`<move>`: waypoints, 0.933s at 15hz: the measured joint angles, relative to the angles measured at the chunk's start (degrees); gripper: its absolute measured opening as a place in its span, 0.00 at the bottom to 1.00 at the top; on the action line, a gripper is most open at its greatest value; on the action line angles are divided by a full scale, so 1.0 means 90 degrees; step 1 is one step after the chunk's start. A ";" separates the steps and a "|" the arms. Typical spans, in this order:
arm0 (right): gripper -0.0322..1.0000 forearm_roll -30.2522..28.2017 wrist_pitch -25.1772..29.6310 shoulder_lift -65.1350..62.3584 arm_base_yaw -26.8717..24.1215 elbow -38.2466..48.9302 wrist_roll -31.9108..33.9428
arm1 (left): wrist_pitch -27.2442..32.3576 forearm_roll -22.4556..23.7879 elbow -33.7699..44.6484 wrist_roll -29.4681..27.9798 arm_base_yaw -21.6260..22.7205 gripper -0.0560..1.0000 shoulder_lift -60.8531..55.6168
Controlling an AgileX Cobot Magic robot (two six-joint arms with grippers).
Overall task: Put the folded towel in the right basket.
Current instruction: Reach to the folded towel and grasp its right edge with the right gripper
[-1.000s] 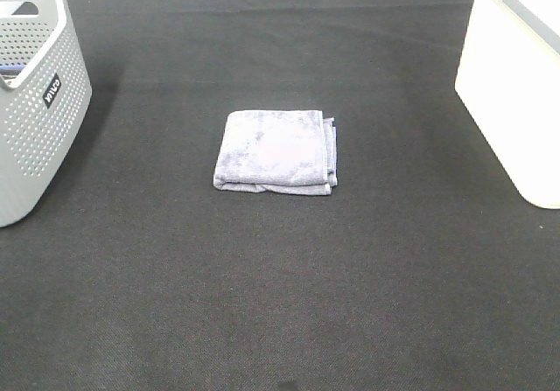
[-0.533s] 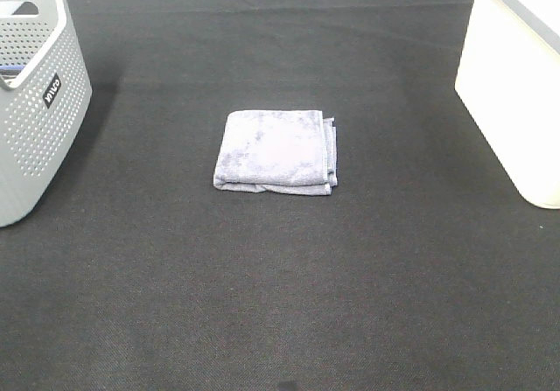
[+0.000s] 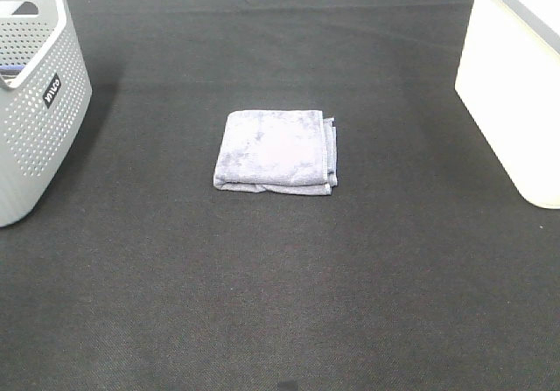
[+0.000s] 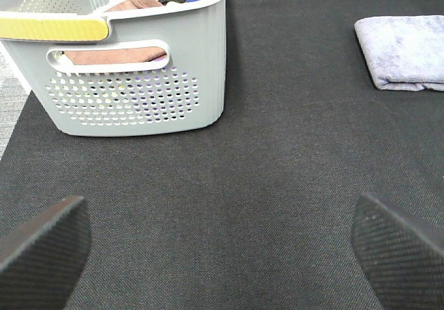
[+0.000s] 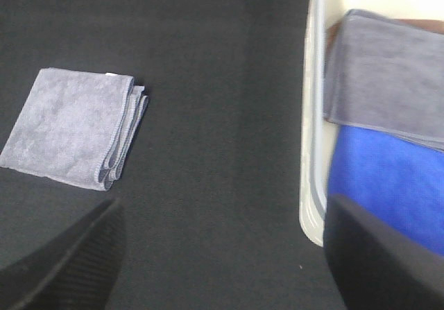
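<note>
The folded towel (image 3: 276, 152) lies flat in the middle of the black tabletop (image 3: 262, 303), lavender-grey, its layered edges turned toward the right side. It is well apart from both baskets, and nothing touches it. Over on the right edge stands the right basket (image 3: 516, 85), white and smooth-walled. The right wrist view looks down into it and finds a grey cloth (image 5: 388, 81) lying against a blue cloth (image 5: 388, 178). On the far left sits the grey basket (image 3: 35, 102), perforated, with cloths inside. The left pincer (image 4: 222, 244) is spread wide with nothing in it, hovering over bare tabletop near the grey basket. The right pincer (image 5: 222, 254) is spread wide too, gripping nothing, hanging between the towel and the white basket's rim.
</note>
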 joint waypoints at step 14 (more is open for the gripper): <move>0.75 0.1700 0.1426 0.5997 0.1381 -0.3922 -0.0166 | 0.0000 0.0000 0.0000 0.0000 0.0000 0.97 0.0000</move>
